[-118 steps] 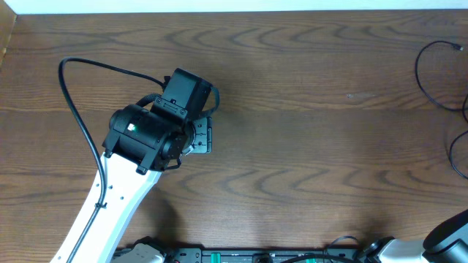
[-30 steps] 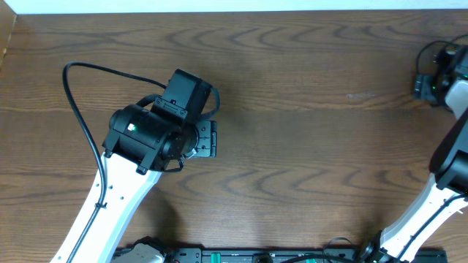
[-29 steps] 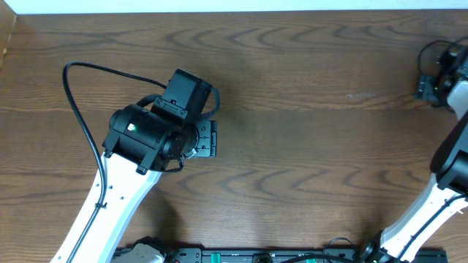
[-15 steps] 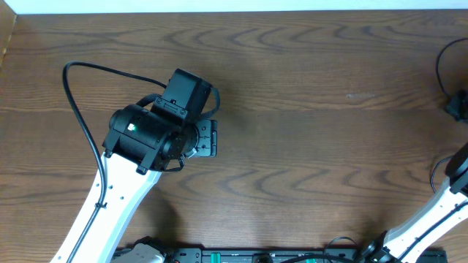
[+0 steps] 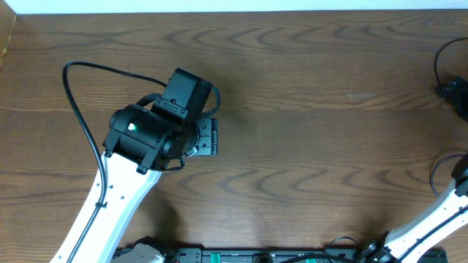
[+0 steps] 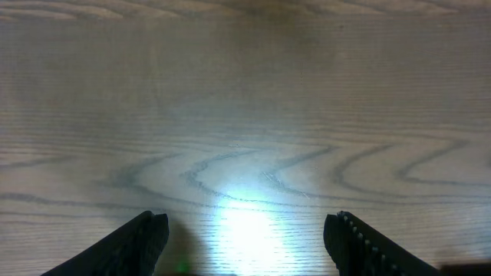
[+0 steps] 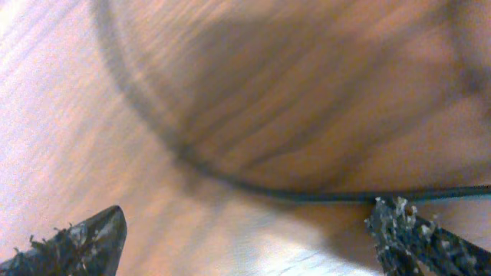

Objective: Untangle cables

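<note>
Only a black cable (image 7: 307,194) shows; we see no white cord and no plug end. In the right wrist view it comes down from 11 o'clock in a blurred curve. It then flattens into a run along the 9-to-3 line, lying on the table (image 5: 307,73) toward 12 o'clock of the fingertips. Its 3 o'clock end passes just beside the right-hand fingertip; we cannot tell whether they touch. From overhead, a thin arc of the same cable (image 5: 437,64) sits at the table's far 3 o'clock edge, with another loop lower down that edge. How the loops cross is out of frame.

The right tool (image 7: 245,241) is spread wide, one tip at each lower corner of its view, and nothing is pinched between them. The flat run lies across the gap, so its long axis is roughly parallel to the closing direction. We judge that a short advance toward 12 o'clock would bring it between the jaws.

The left tool (image 6: 247,230) is also spread and empty over bare wood. Overhead, this left tool (image 5: 208,137) hovers left of the table's middle, and the cable lies well apart from it toward 3 o'clock. The right arm is clearly the nearer one.
</note>
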`<state>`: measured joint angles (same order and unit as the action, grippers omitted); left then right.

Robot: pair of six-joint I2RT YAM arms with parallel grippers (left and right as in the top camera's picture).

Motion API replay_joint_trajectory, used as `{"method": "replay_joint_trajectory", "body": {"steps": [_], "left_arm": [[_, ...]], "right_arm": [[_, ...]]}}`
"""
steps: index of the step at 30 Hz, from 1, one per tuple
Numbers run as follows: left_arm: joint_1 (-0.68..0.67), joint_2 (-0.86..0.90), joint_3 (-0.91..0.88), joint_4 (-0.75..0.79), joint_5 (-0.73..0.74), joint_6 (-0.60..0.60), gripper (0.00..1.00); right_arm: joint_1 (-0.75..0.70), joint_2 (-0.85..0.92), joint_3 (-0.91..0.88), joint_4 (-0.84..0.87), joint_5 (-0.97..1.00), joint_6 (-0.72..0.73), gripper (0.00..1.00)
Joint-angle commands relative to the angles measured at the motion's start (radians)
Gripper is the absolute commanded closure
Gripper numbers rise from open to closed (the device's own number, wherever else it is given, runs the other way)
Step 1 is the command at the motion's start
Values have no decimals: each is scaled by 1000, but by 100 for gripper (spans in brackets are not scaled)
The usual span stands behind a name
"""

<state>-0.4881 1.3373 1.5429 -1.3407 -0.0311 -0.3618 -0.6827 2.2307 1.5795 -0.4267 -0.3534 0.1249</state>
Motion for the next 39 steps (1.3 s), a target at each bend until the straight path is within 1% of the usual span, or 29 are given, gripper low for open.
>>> {"method": "replay_joint_trajectory", "body": {"steps": [1,7,12,15,19,23,27,29,30,32,37,39], "left_arm": [[0,10,-2,-2,2,9,29],[0,10,-2,-3,2,9,29],[0,10,-2,-5,2,9,29],[0,10,-2,-7,2,10,29],[0,10,-2,-31,2,19,29],[0,10,-2,-58,2,53,26],[0,10,-2,-70,2,60,25],[0,10,-2,-72,2,70,25],[0,10,-2,-72,2,74,25],[0,10,-2,-72,2,74,25],[0,10,-2,-72,2,74,25],[0,10,-2,-72,2,74,25]], "right_arm": [[79,74,-50,-112,-128,54,1],[208,74,-52,-278,-93,72,1],[280,74,-84,-467,97,279,1],[300,74,-148,-518,108,378,1],[301,73,-279,-506,117,429,1],[295,63,-426,-435,180,447,1],[286,7,-579,-314,212,465,1],[275,-63,-668,-242,213,483,1],[263,-150,-743,-190,225,500,1],[250,-257,-811,-161,257,511,1],[215,-566,-930,-167,359,537,1],[196,-680,-961,-198,387,576,1]]}}
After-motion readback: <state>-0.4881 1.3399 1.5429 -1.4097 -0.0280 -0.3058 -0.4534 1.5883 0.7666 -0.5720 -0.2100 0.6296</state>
